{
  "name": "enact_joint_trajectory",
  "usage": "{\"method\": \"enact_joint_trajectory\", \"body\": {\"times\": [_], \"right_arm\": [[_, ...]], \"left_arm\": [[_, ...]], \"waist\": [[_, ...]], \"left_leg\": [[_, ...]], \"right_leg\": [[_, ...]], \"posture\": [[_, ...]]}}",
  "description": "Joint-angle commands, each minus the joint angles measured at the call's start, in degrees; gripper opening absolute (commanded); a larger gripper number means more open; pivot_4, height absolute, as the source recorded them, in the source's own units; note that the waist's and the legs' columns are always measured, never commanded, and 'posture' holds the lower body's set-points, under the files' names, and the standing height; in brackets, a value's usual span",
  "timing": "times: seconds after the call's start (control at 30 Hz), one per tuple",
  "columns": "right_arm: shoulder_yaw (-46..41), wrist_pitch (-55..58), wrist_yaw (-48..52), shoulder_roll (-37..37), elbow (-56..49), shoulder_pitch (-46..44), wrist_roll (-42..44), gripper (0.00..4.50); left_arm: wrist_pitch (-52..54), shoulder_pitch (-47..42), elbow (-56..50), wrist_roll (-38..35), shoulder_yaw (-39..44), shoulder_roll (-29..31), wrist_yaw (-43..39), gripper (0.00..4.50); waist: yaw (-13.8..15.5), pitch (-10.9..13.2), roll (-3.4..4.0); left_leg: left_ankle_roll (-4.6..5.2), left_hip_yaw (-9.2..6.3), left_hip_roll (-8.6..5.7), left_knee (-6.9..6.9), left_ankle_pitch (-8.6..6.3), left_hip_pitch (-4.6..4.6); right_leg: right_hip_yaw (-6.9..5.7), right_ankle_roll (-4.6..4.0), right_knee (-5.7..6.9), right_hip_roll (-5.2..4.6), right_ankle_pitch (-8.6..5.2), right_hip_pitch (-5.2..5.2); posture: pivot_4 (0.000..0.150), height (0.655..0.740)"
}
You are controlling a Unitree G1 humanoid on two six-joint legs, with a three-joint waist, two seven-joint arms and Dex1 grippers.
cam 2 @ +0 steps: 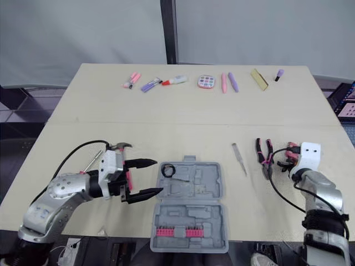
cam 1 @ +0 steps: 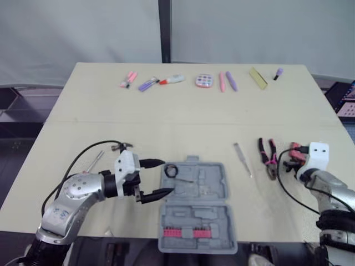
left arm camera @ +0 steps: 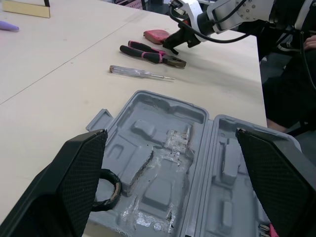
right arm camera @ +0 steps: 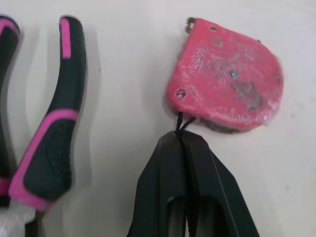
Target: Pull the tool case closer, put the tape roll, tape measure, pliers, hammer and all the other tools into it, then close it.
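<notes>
Head views: The tool case (cam 1: pixel 195 206) lies open and flat on the table (cam 1: pixel 166 111), at the near edge, middle. The half holding a pink row of bits is nearest the robot. The tape roll (cam 1: pixel 170 170), a black ring, sits in the far left corner of the far half. The left gripper (cam 1: pixel 165 177) is at the case's left side with its claw spread wide. One tip is by the tape roll and the other is by the case's edge. The metal head of the hammer (cam 2: pixel 119 146) shows just behind the left wrist. To the right of the case lie a screwdriver (cam 1: pixel 242 159) and then the pliers (cam 1: pixel 268 157), apart from each other. The right gripper (cam 1: pixel 288 164) is just beside the pliers, with the pink tape measure (cam 1: pixel 296 148) at its tip. A row of small items (cam 1: pixel 202 81) lies along the far edge of the table.

Left wrist view: Both fingers (left arm camera: pixel 74 182) stand far apart, with the case's moulded tray between them. The tape roll rests in the tray next to one finger, which partly hides it. Beyond the case lie the screwdriver, the pliers, the tape measure and the right gripper.

Right wrist view: The claw is closed, tips pressed together on the black cord loop of the tape measure. The tape measure lies flat on the table just past the tips. One pliers handle lies alongside, not touching the fingers.
</notes>
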Motion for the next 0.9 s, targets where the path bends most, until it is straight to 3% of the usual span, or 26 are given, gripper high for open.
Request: {"method": "enact_joint_trajectory", "body": {"times": [0.03, 0.5, 0.9], "right_arm": [[-1.66, 6.23, -1.3, 1.41, -8.71, 6.17, 1.5, 0.03], [-3.28, 25.93, -5.13, 9.93, -45.78, 25.1, 5.79, 0.03], [-0.22, 32.84, -5.93, 15.99, -58.49, 34.99, 6.04, 0.03]], "left_arm": [[-0.79, 0.05, -1.07, -0.35, -0.33, -0.25, -0.65, 4.5], [-1.12, -1.56, 0.71, -0.28, -1.75, -0.22, -3.32, 4.5], [-1.91, -3.49, 2.91, 0.07, -3.41, -1.05, -4.8, 4.5]], "waist": [[0.05, 0.0, 0.0], [-0.09, 0.01, 0.02], [-0.13, 0.01, 0.02]], "left_leg": [[0.0, 0.0, 0.0, 0.0, 0.0, 0.0], [0.0, 0.01, 0.04, -0.03, 0.0, 0.03], [-0.02, 0.0, 0.03, -0.08, 0.01, 0.05]], "right_leg": [[0.0, 0.0, -0.01, 0.0, 0.0, 0.0], [0.11, 0.0, -0.04, 0.02, 0.0, -0.01], [0.17, 0.0, -0.02, 0.02, 0.0, -0.06]], "posture": [[0.15, 0.7134], [0.15, 0.7134], [0.15, 0.7134]]}}
